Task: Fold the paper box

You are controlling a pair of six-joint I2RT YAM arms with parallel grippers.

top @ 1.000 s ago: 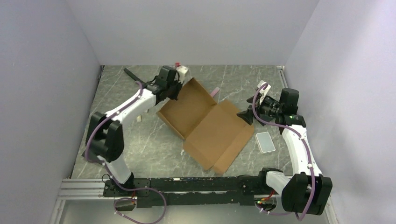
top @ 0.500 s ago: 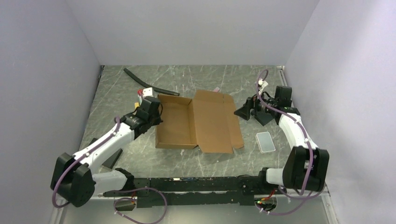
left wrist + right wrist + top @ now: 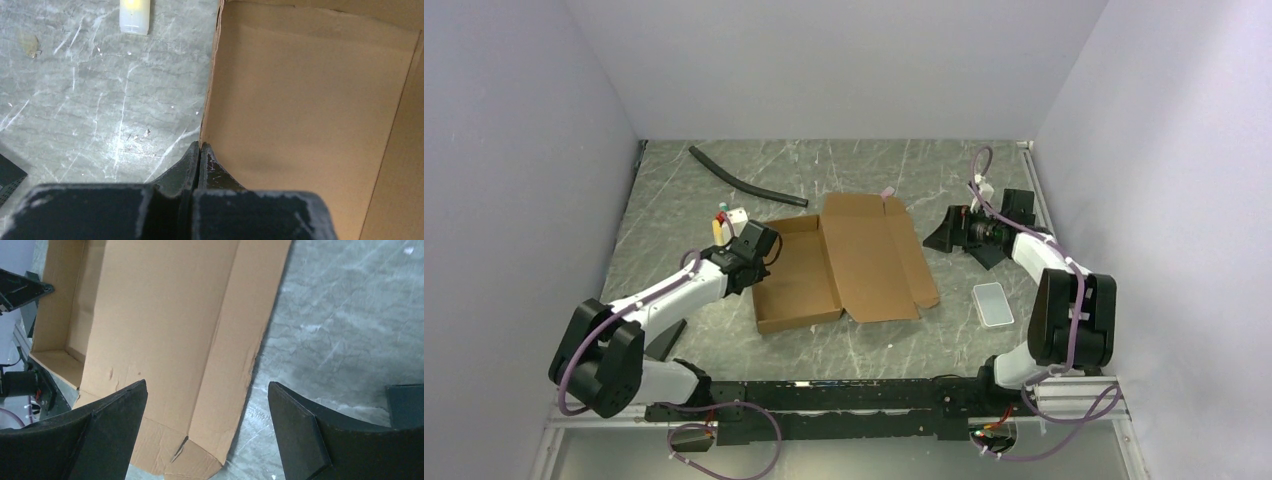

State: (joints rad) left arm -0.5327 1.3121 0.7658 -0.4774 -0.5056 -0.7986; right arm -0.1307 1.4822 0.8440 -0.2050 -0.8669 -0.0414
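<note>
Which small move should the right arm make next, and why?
Probably advance the open right gripper to the lid's edge flap: the jaws stand apart beside it, touching nothing, while the left gripper pinches a wall of the paper box.

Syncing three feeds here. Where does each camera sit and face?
Top external: above, behind the bases, looking down at the paper box; both arms show.
Left wrist: on the left arm, looking down past the left gripper, shut on the box's wall.
Right wrist: on the right arm, facing the box's panel through the open right gripper.
All share the box.
</note>
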